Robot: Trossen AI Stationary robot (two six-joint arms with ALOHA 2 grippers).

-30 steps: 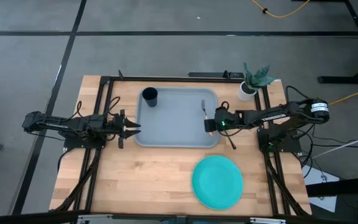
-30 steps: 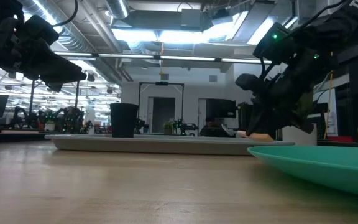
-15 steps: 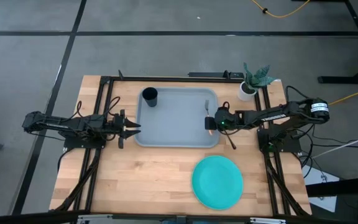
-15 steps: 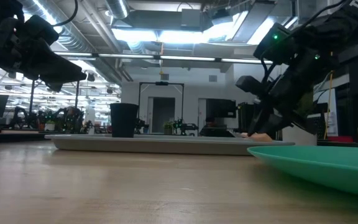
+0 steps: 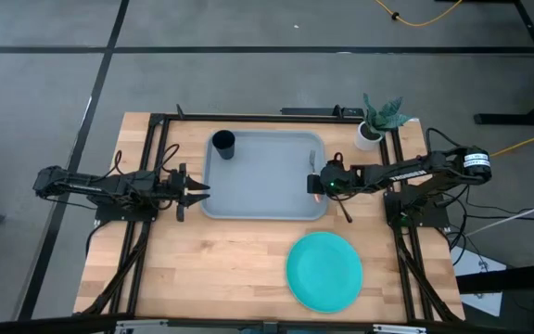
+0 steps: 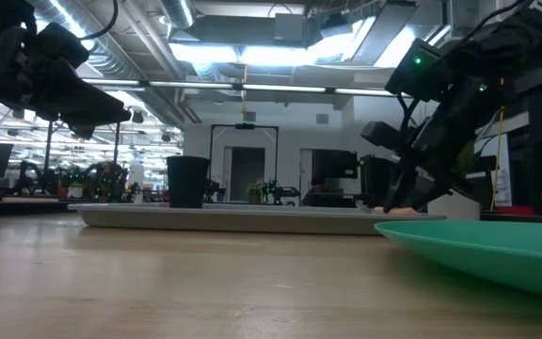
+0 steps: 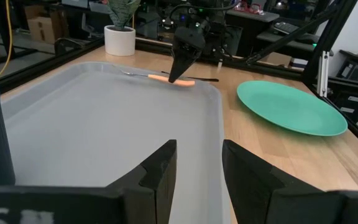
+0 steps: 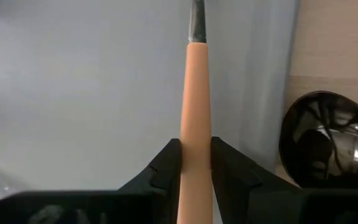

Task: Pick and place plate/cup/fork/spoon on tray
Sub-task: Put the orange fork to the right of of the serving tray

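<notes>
The grey-blue tray (image 5: 248, 209) lies at the table's middle, with the dark cup (image 5: 222, 144) upright in its far left corner. My right gripper (image 5: 315, 183) is over the tray's right rim, shut on the orange-handled fork (image 8: 194, 93). The fork also shows in the left wrist view (image 7: 166, 78), its metal tip toward the far edge. The spoon's dark bowl (image 8: 319, 140) lies on the wood just right of the tray, its handle (image 5: 344, 211) running toward the near edge. The teal plate (image 5: 324, 271) lies flat at the near right. My left gripper (image 5: 196, 188) is open at the tray's left rim, touching nothing. My right gripper pinches the fork's orange handle (image 8: 194, 162) between its two fingers, toward the handle's free end. The fingers (image 7: 180, 62) come from above, slanting down from the table's right. The fork lies almost level, low inside the tray's right rim; I cannot tell whether its tip touches the tray.
A white pot with a green plant (image 5: 371, 130) stands at the far right corner. Black frame rails run along the table's left, right and far sides. Bare wood lies between the tray and the near edge, left of the plate.
My right gripper has gone a little down and toward the table's right edge with the fork. The fork's tip has shifted closer to the tray's right rim. The hold stays shut.
</notes>
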